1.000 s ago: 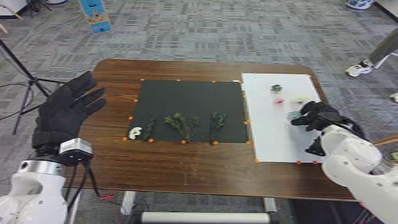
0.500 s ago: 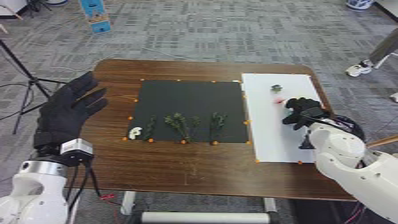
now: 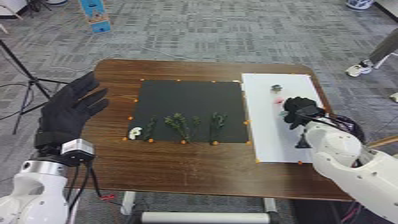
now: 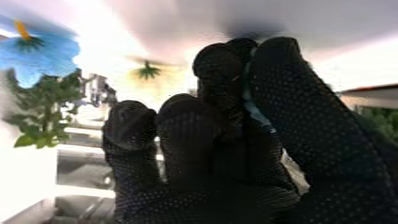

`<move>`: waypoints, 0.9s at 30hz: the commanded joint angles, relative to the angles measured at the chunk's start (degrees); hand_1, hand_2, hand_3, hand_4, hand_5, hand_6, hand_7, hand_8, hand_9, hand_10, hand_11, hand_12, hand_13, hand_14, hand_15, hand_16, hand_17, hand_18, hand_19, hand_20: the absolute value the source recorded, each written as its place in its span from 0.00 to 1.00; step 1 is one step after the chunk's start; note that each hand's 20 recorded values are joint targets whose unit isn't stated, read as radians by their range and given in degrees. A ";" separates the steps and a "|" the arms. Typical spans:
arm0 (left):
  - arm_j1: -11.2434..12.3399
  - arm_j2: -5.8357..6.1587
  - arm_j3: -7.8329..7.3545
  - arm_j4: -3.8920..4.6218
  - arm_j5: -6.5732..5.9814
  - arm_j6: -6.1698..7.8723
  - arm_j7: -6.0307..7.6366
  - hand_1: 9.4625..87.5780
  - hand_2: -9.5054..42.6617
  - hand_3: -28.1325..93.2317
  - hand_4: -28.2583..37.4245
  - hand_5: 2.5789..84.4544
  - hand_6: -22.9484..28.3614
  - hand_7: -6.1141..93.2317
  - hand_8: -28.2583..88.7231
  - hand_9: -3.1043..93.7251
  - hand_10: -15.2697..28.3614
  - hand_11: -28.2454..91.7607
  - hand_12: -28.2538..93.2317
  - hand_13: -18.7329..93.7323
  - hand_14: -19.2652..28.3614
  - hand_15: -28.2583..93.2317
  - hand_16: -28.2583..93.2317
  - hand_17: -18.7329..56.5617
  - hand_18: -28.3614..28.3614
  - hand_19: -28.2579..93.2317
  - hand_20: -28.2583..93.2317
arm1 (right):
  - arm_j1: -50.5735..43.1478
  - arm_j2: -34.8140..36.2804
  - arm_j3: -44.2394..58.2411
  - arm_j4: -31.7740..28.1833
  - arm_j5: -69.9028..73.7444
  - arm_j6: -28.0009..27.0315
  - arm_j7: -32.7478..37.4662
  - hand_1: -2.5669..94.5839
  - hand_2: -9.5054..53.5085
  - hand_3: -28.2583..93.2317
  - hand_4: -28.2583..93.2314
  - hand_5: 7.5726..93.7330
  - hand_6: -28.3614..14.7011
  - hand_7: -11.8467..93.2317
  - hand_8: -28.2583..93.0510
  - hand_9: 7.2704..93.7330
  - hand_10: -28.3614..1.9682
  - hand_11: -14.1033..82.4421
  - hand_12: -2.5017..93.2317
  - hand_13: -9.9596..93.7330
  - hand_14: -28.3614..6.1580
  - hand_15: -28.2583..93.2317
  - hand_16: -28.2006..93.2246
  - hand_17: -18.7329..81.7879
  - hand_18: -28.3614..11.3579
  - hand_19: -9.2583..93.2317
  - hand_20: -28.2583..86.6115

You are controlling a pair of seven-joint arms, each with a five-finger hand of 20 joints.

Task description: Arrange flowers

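Note:
In the head view my right hand (image 3: 302, 109) is low over the white sheet (image 3: 274, 150), beside a small pink flower (image 3: 279, 100); a dark green-blue flower (image 3: 276, 88) lies farther back. In the right wrist view the hand (image 4: 187, 130) has its thumb against a finger, a pale blue petal-like piece (image 4: 256, 109) pinched between them. A blue flower (image 4: 37, 54) and a pale yellow one with a green centre (image 4: 147, 72) show beyond. Green stems (image 3: 180, 127) and a white flower (image 3: 135, 133) lie on the black sheet (image 3: 191, 100). My left hand (image 3: 67, 107) is open beside the table's left edge.
Orange dots line the edges of both sheets on the brown table (image 3: 195, 172). A black tripod (image 3: 27, 75) stands off to the left. A person's leg and shoe are beyond the right side.
In the head view my right hand has moved back and leftward across the white sheet, now covering the spot where the pale yellow flower showed. The left hand has stayed still.

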 commanded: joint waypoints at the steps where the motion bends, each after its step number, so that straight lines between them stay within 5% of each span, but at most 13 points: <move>1: 0.76 -0.57 -0.41 -0.52 0.23 0.20 -0.08 0.19 0.04 0.83 0.00 0.39 0.53 0.28 0.15 0.32 0.63 0.44 0.36 0.39 0.71 0.49 0.24 0.15 0.92 0.64 0.35 | -2.70 -0.78 -1.19 0.07 -0.42 3.06 -3.99 0.54 0.07 0.89 0.00 0.65 0.68 0.60 0.27 0.78 0.72 0.52 0.62 0.77 0.62 0.89 0.51 0.57 0.21 1.00 0.69; 8: 1.11 0.07 -1.77 -1.02 0.53 0.50 0.36 0.19 0.03 0.83 0.00 0.39 0.53 0.28 0.15 0.32 0.63 0.44 0.36 0.39 0.71 0.49 0.24 0.15 0.92 0.64 0.35 | 2.92 -1.24 -4.24 -0.40 -0.53 12.64 -7.26 0.54 0.04 0.90 0.00 0.73 0.69 0.52 0.25 0.89 0.78 0.39 0.56 0.79 0.62 0.88 0.52 0.59 0.19 1.00 0.71; 13: 1.58 0.04 -1.29 -0.93 0.25 0.98 -0.36 0.18 0.04 0.83 0.00 0.39 0.53 0.28 0.15 0.32 0.63 0.44 0.36 0.39 0.72 0.49 0.24 0.15 0.92 0.64 0.35 | 12.93 -5.25 -11.70 -0.72 0.22 13.08 -8.85 0.54 0.03 0.91 0.00 0.74 0.69 0.52 0.25 0.90 0.78 0.37 0.57 0.80 0.62 0.88 0.52 0.60 0.20 1.00 0.71; 20: -1.06 1.10 -0.24 -0.11 1.41 -0.74 -1.21 0.19 0.04 0.83 0.00 0.39 0.53 0.28 0.15 0.32 0.63 0.44 0.36 0.39 0.72 0.49 0.24 0.15 0.92 0.64 0.35 | 25.57 -13.30 -24.40 1.49 1.63 14.88 -11.13 0.54 0.02 0.91 0.00 0.75 0.69 0.52 0.25 0.90 0.78 0.37 0.58 0.80 0.63 0.88 0.52 0.60 0.19 1.00 0.72; 27: -1.07 1.02 -0.02 -0.73 1.54 -0.29 -1.20 0.19 0.04 0.83 0.00 0.39 0.53 0.28 0.15 0.32 0.63 0.44 0.36 0.39 0.72 0.49 0.24 0.15 0.92 0.64 0.35 | 32.91 -22.28 -34.36 5.77 3.55 14.55 -8.28 0.54 0.02 0.91 0.01 0.75 0.69 0.52 0.24 0.91 0.78 0.36 0.58 0.80 0.63 0.89 0.53 0.60 0.19 1.00 0.72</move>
